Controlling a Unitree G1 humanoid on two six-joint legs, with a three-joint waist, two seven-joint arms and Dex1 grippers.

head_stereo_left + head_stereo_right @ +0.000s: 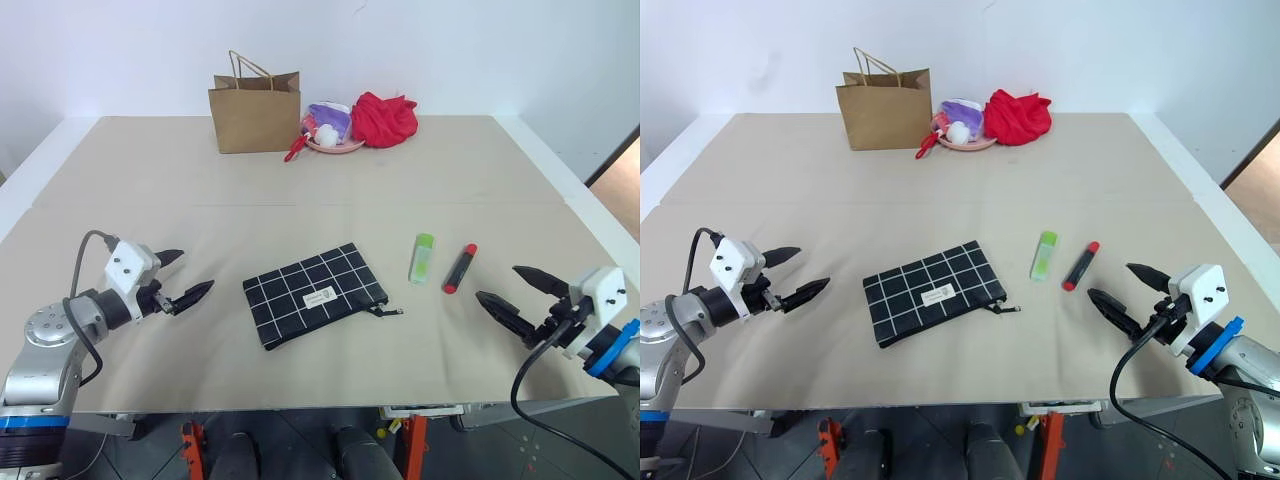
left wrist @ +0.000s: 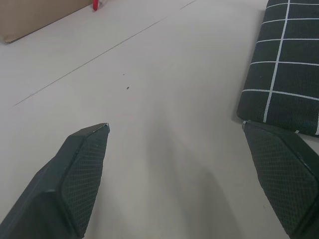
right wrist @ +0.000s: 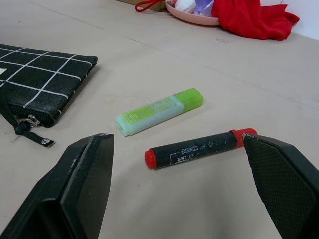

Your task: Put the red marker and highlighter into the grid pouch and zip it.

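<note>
Flat on the beige desk, at frame centre: the grid pouch, black with thin white lines, small white label up, lying at a slant with the zipper pull trailing off its right corner. Just right of it, apart from the fabric: the highlighter, light green with a brighter green cap pointing away toward the top of the frame. Beside that, a little further right and not touching: the red marker, slim black barrel, red cap at the upper end, red tip at the lower. Both pens outside the pouch.

At lower left, hovering above the desk: the left gripper, fingers spread wide and released, holding nothing, tips aimed toward the pouch's left edge and well short of it. At lower right: the right gripper, fingers likewise parted and empty, pointing toward the marker from the near side, clear of it. From the right wrist, marker and highlighter framed between the two black fingers, with the pouch corner and zipper pull alongside.

Along the far edge of the desk, upper centre of the frame: a brown paper bag standing upright with handles raised, a pink plate of small items just to its right, and a crumpled red cloth next to the plate.
</note>
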